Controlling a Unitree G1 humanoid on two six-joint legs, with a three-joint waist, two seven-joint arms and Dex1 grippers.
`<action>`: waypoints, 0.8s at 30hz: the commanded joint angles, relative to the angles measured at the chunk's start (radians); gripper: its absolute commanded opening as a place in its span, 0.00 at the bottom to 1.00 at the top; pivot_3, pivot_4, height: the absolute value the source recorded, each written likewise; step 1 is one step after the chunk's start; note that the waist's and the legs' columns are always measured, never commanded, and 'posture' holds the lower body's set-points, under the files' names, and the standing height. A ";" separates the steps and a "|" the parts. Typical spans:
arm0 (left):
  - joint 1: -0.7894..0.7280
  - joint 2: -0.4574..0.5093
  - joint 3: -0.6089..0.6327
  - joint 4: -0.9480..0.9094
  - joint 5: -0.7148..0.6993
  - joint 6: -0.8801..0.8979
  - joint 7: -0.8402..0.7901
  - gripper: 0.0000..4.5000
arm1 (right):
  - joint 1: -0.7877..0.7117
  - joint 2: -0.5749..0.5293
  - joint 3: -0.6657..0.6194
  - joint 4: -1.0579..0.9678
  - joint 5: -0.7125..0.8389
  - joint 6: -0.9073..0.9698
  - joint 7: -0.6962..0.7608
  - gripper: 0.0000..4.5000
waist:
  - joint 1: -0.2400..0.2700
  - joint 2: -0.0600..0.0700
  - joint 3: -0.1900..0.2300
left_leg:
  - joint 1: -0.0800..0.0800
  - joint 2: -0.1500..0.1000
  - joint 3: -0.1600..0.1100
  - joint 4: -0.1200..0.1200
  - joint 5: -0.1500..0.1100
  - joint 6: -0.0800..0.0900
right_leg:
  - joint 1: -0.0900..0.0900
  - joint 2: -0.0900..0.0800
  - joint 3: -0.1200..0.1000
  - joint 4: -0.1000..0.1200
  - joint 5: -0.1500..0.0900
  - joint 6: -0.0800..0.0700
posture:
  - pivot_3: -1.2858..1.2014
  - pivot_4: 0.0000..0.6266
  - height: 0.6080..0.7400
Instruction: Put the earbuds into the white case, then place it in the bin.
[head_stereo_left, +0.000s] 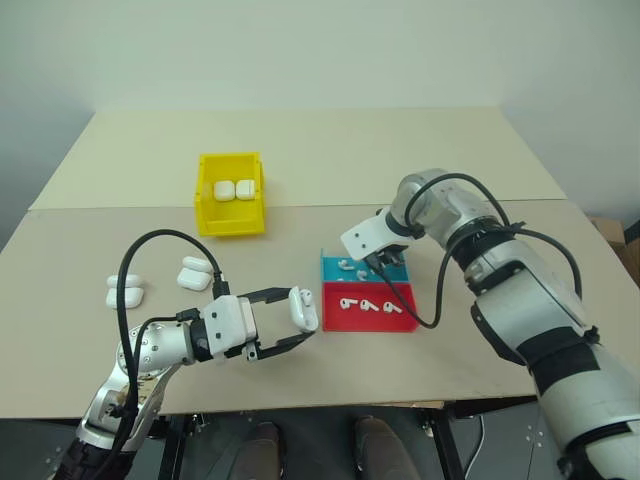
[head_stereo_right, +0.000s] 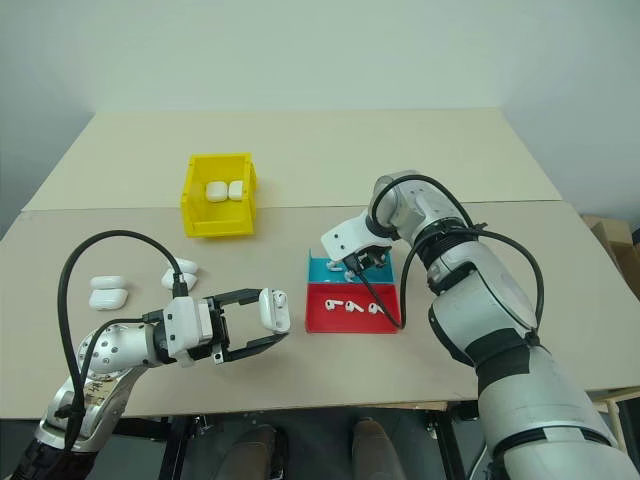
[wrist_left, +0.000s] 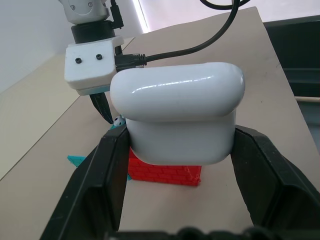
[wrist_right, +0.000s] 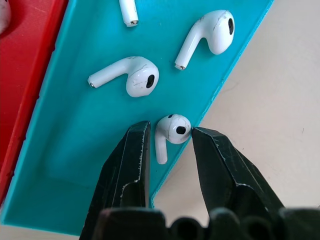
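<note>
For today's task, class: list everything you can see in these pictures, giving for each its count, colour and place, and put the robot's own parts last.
table: one, beige.
bin: one, yellow, far left of centre; two white cases inside.
loose cases: two, white, table's left.
blue tray: one, right of centre; earbuds inside.
red tray: one, beside blue tray; three white earbuds.
left gripper: shut on white case.
right gripper: fingers either side of one earbud, blue tray's edge.

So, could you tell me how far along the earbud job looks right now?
Done: two glossy white cases already lie in the bright yellow plastic bin.

In hand: the left gripper holds another white case above the table, while the right gripper has its fingers on either side of a tiny white earbud in the shallow blue tray.

Left: load this case and bin it; two more cases wait.
</note>
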 joint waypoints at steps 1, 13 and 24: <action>-0.005 -0.002 -0.004 -0.021 0.009 -0.024 0.007 0.61 | 0.001 -0.007 -0.016 -0.016 -0.002 -0.010 -0.001 0.37 | 0.000 0.000 0.000 | 0.000 0.000 0.000 0.000 0.000 0.000 | 0.000 0.000 0.000 0.000 0.000 0.000 | 0.52 0.24 1.00; -0.009 -0.003 -0.007 -0.011 0.022 -0.034 0.001 0.61 | 0.007 -0.010 -0.014 -0.017 -0.011 -0.015 -0.019 0.24 | 0.000 0.000 0.000 | 0.000 0.000 0.000 0.000 0.000 0.000 | 0.000 0.000 0.000 0.000 0.000 0.000 | 0.52 0.24 1.00; -0.043 -0.014 -0.004 0.002 0.006 -0.033 -0.002 0.61 | 0.051 -0.104 -0.177 -0.266 0.128 0.113 0.029 0.24 | 0.003 0.000 0.000 | 0.000 0.000 0.000 0.000 0.000 0.000 | 0.000 0.000 0.000 0.000 0.000 0.000 | 0.52 0.24 1.00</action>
